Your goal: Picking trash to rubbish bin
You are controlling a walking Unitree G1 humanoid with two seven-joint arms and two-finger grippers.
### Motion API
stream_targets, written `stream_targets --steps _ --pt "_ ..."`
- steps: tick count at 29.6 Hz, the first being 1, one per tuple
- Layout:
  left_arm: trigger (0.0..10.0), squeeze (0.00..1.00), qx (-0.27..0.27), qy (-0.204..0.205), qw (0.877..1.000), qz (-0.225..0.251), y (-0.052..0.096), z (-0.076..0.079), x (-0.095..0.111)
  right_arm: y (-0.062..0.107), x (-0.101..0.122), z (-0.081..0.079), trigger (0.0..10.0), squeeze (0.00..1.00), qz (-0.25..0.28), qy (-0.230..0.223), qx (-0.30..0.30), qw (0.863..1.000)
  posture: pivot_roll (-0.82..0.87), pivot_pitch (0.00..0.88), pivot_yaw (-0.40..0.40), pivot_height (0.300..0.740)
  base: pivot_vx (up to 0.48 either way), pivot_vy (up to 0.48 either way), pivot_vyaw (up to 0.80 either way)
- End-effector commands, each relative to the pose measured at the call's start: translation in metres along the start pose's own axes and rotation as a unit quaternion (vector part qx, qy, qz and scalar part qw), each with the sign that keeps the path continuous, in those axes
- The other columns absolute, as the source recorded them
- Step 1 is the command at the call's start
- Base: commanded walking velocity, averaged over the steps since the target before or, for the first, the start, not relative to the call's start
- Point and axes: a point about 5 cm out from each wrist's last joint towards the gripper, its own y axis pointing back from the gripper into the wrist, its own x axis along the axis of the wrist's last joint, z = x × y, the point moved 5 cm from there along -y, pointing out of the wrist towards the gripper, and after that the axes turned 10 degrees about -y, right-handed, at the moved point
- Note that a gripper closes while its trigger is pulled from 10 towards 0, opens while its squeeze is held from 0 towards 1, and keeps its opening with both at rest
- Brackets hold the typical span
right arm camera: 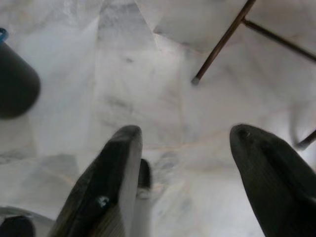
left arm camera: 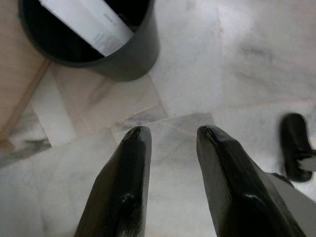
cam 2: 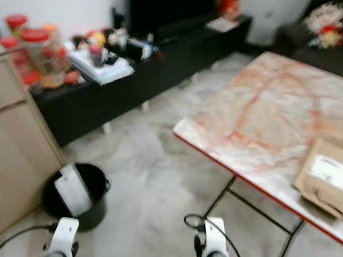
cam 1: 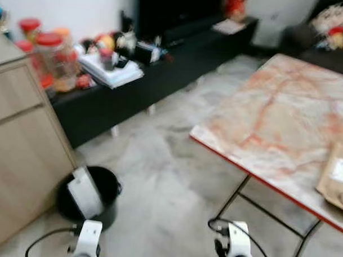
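A black rubbish bin [cam 1: 104,208] stands on the marble floor by the wooden cabinet, at my lower left. A flat white piece [cam 1: 84,193] leans inside it. In the left wrist view the bin [left arm camera: 128,59] and the white piece [left arm camera: 89,22] lie just beyond my left gripper [left arm camera: 173,136], which hangs open over the floor with nothing between its fingers. My right gripper [right arm camera: 185,133] is open wide above bare floor near a table leg [right arm camera: 222,44]. A brown paper package [cam 2: 325,176] with a white label lies at the near right of the marble table [cam 1: 273,115].
The light wooden cabinet [cam 1: 19,140] is at the left. A low black bench [cam 1: 122,98] along the wall carries jars [cam 1: 50,54], books and clutter. The table's thin metal legs [cam 1: 237,193] stand to my right. Open floor lies between the bin and the table.
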Motion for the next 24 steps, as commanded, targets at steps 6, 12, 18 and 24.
stream_targets --steps 6,12,18,24 --pt "10.0 0.0 -0.003 0.001 1.0 -0.006 0.0001 0.002 -0.0017 0.001 -0.0061 0.0018 10.0 0.0 -0.011 0.001 -0.004 1.0 -0.01 0.048 -0.01 0.74 0.0 0.0 -0.8" --pt "10.0 0.0 -0.002 0.001 1.0 -0.004 0.0 0.0008 -0.0012 0.0011 -0.0068 0.0011 10.0 0.0 -0.012 0.001 -0.004 1.0 -0.01 0.048 -0.007 0.74 0.0 0.0 -0.8" --pt "10.0 0.0 -0.001 0.001 1.0 -0.004 -0.0001 0.0007 -0.0007 0.0011 -0.0071 0.0011 10.0 0.0 -0.012 0.001 -0.004 1.0 -0.01 0.048 -0.007 0.74 0.0 0.0 -0.8" --pt "10.0 0.0 -0.002 0.001 1.0 -0.003 -0.0003 0.0013 0.0003 0.0006 -0.0048 0.0011 10.0 0.0 -0.01 0.001 -0.004 1.0 -0.01 0.044 -0.008 0.74 0.0 0.0 -0.79"
